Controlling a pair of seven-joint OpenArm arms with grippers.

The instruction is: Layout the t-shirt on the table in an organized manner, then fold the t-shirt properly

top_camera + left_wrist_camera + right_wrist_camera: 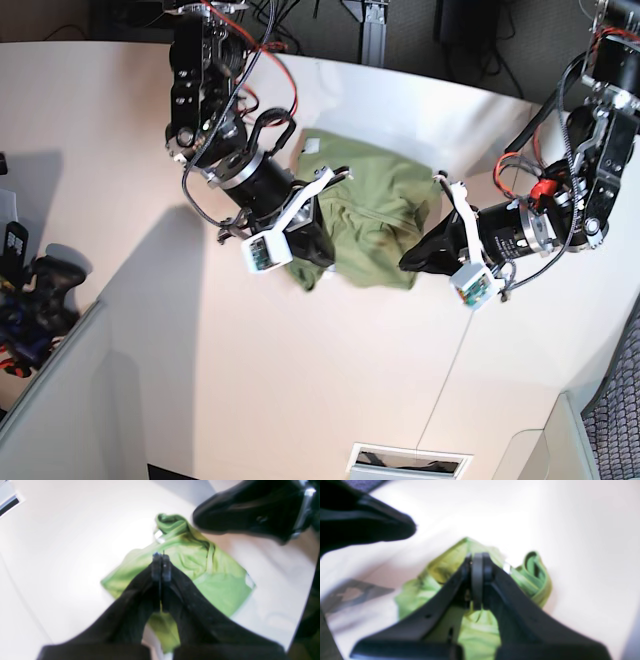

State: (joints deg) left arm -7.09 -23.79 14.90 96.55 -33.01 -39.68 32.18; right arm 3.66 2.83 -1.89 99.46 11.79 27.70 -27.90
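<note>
Left wrist view shows the left gripper (161,563) with its jaws pressed together, empty, poised over the t-shirt (200,580). Both pads of the right gripper (477,565) likewise meet with no cloth between them. Rumpled and bunched, its green collar curled up beside a small white tag (158,536), the shirt lies on the white table (300,400) between both arms.

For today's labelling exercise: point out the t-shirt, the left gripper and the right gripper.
t-shirt (375,195), base view, on its open middle.
left gripper (161,556), left wrist view, between its shut fingertips.
right gripper (477,556), right wrist view, between its shut fingertips.
</note>
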